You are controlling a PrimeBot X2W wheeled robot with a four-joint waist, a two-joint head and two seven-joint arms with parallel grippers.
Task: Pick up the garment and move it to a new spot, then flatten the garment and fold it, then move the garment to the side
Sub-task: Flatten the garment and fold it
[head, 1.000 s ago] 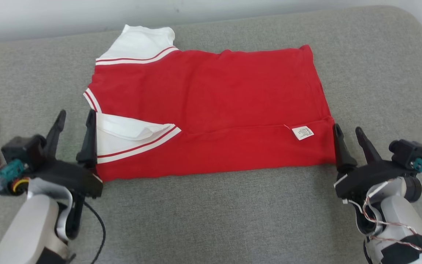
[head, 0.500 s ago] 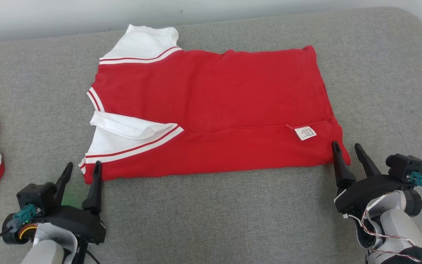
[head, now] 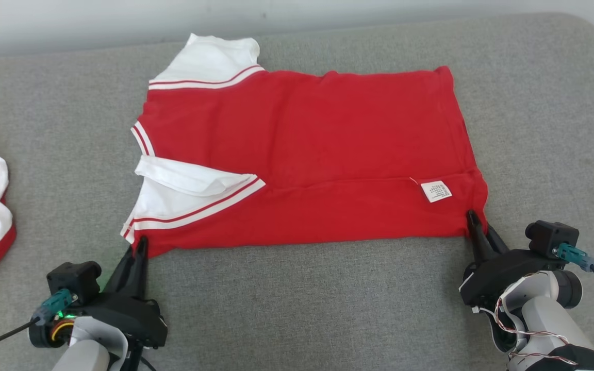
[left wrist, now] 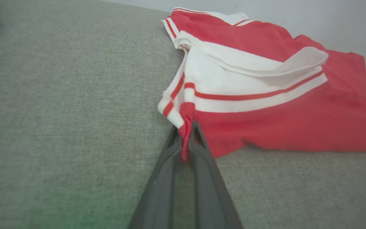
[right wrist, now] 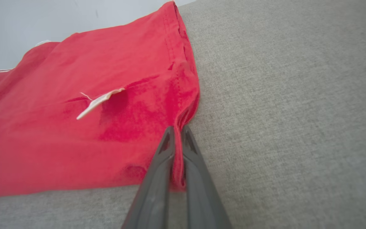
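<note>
Garment (head: 302, 144) corners pinched in both jaws, perhaps both layers.

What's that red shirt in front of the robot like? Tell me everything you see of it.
The red shirt looks like soft knit cotton, with white sleeves trimmed in red stripes. It lies spread on the grey cushion, its near strip apparently folded over so a small white label faces up. The left pincer is shut on its near sleeve-side corner, the right pincer on its near hem corner; both corners bunch slightly.
</note>
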